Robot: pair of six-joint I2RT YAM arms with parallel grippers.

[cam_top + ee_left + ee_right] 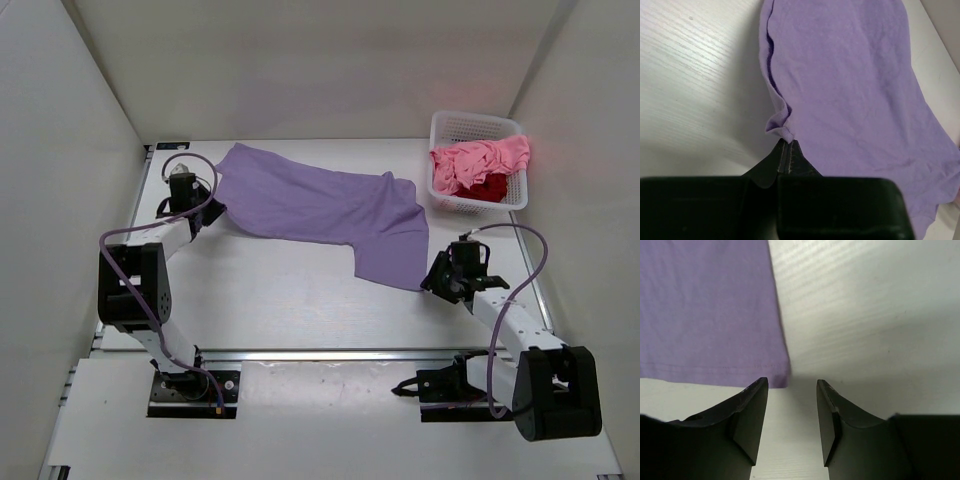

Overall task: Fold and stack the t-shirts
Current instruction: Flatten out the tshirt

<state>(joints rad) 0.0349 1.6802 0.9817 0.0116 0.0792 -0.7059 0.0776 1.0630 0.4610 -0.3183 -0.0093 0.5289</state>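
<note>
The lavender t-shirt (320, 210) lies spread across the back of the table, stretching from far left to the middle right. My left gripper (208, 212) is shut on a hem corner of the lavender t-shirt (850, 85) at its left edge; the pinched fold shows just above the fingertips (786, 150). My right gripper (432, 280) stands open at the shirt's lower right corner (710, 310), with the corner between its fingertips (752, 405). The pink t-shirt (480, 160) and the dark red t-shirt (490, 188) lie crumpled in the basket.
A white lattice basket (470, 128) stands at the back right corner of the table. White walls enclose the table on the left, back and right. A metal rail (330, 354) runs across the near edge in front of the arm bases.
</note>
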